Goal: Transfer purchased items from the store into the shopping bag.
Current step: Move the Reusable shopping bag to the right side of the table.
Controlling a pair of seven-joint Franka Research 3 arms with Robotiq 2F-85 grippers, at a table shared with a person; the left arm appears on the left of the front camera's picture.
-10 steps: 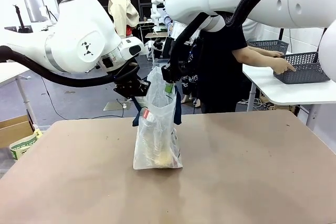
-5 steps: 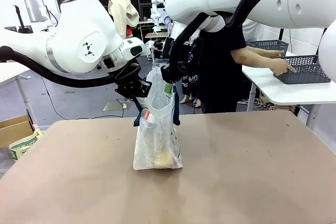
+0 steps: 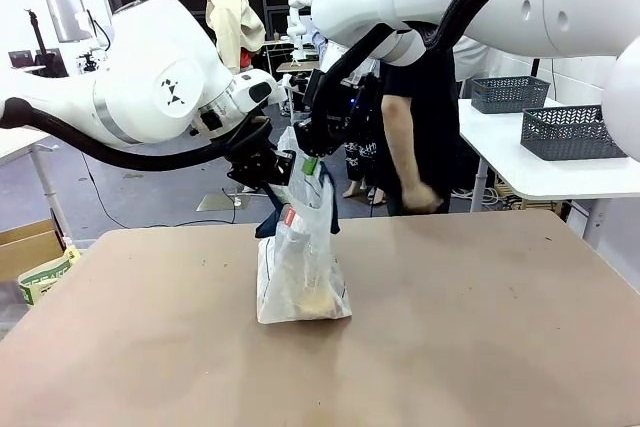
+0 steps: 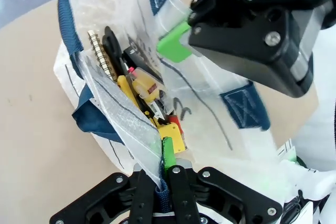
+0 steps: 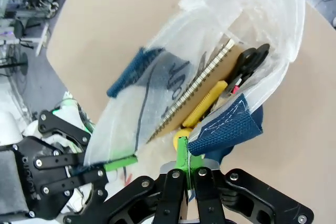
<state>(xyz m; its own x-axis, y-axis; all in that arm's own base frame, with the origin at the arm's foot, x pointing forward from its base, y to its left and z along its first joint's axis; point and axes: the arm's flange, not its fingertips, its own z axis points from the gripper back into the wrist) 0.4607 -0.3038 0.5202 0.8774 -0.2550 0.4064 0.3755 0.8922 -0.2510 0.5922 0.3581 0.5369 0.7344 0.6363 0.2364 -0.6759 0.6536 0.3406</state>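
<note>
Shopping bag (image 3: 300,272) resting mid-table on the brown table (image 3: 480,337), its rim pinched shut-jawed by the left gripper (image 3: 284,171) on the left and the right gripper (image 3: 309,163) on the right, purchased items (image 4: 149,95) inside; grey basket (image 3: 575,132) far right.

Work surface: tan table (image 3: 480,347), matt top with small dark specks. Far side: one person (image 3: 428,97), standing (black top). Right: white side table (image 3: 560,179), just beyond the tan table's far corner. Left, on the floor: open cardboard box (image 3: 22,247).
</note>
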